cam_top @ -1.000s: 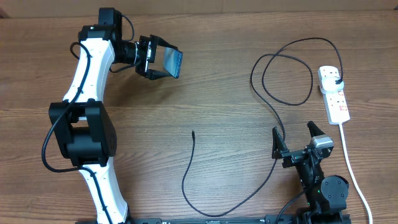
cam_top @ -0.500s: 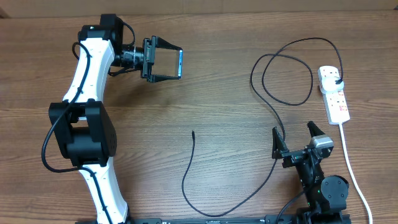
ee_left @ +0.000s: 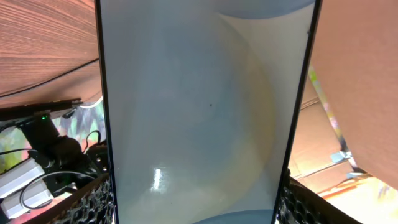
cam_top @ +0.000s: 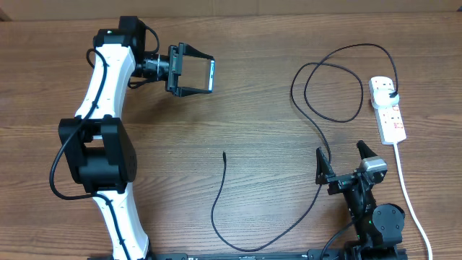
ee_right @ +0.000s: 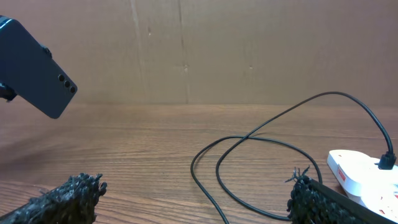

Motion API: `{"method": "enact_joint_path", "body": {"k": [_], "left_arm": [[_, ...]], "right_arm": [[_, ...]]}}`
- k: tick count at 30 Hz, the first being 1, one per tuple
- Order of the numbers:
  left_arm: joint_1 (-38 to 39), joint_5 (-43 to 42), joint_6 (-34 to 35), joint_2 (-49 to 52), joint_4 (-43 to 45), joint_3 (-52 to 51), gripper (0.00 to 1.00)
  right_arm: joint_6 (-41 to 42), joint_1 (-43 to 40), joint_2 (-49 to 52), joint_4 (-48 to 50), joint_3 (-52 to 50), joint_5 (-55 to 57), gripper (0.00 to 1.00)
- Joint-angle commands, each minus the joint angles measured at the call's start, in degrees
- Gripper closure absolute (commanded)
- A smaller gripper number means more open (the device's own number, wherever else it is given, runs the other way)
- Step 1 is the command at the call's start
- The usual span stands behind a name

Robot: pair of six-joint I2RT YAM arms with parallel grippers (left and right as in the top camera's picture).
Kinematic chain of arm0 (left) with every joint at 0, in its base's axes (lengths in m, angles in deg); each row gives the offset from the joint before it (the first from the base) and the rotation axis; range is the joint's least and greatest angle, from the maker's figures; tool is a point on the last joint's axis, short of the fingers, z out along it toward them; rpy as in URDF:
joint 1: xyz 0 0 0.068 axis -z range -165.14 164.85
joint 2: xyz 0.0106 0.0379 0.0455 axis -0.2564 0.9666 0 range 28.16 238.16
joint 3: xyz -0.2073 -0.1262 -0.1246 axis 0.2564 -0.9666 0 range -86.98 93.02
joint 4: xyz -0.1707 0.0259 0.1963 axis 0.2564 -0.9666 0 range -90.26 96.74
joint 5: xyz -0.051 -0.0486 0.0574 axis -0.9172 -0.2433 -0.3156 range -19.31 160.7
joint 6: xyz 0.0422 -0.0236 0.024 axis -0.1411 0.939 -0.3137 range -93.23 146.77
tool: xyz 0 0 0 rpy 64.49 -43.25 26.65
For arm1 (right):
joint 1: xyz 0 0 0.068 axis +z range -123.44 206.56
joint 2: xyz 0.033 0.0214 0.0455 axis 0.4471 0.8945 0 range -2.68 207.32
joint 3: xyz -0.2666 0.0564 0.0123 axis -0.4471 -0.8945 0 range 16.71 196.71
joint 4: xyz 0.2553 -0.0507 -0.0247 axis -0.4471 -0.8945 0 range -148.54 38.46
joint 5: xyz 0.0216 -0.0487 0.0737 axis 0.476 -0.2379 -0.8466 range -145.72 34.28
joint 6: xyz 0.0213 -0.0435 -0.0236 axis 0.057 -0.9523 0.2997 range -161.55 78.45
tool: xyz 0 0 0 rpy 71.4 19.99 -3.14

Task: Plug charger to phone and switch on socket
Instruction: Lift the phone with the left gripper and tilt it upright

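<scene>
While the right arm sits unchanged at the near edge of the table (cam_top: 253, 130), the left arm is the only thing that differs from a second ago. Back then the phone (cam_top: 212, 75) lay tilted in the left gripper (cam_top: 206, 75), with much of its blue face showing to the overhead camera. Now the wrist has rolled, so the phone stands on edge and only a thin blue strip of screen shows from above. It has also shifted slightly toward the right.

The left gripper is clamped on the phone's two long sides and holds it in the air over the far left of the table. In the left wrist view the pale lit screen (ee_left: 199, 112) fills most of the frame, with a finger pad (ee_left: 93, 199) at either lower corner.

The right gripper (cam_top: 340, 150) stands spread wide and holds nothing, and its wrist camera sees the phone's dark back (ee_right: 37, 68) at the upper left.

The charger (cam_top: 214, 206) lies where it lay before. Its connector tip rests free on the wood mid-table, the cable loops past the right gripper's finger, and its black plug sits in the far end of the socket (cam_top: 393, 119). The socket's white cord (cam_top: 404, 180) runs toward the near edge.
</scene>
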Motion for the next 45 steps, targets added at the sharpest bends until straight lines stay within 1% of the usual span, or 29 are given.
{"method": "enact_joint_path", "body": {"k": [1, 20, 23, 41, 45], "left_arm": [[1.27, -0.98, -1.36, -0.35, -0.15, 1.66, 0.96], [1.66, 0.98, -1.36, -0.35, -0.15, 1.66, 0.96], [1.68, 0.98, -3.5, -0.35, -0.2, 1.66, 0.96], [1.66, 2.71, -3.89, -0.33, -0.17, 1.66, 0.96], [1.68, 5.84, -3.96, -0.33, -0.17, 1.66, 0.96]], "right_arm": [[-0.17, -0.11, -0.46, 0.2, -0.59, 0.39, 0.0], [-0.17, -0.11, -0.46, 0.2, -0.59, 0.39, 0.0], [-0.17, -0.11, -0.46, 0.2, -0.59, 0.39, 0.0], [-0.17, -0.11, -0.46, 0.2, -0.59, 0.39, 0.0], [-0.17, -0.11, -0.46, 0.2, -0.59, 0.39, 0.0]]}}
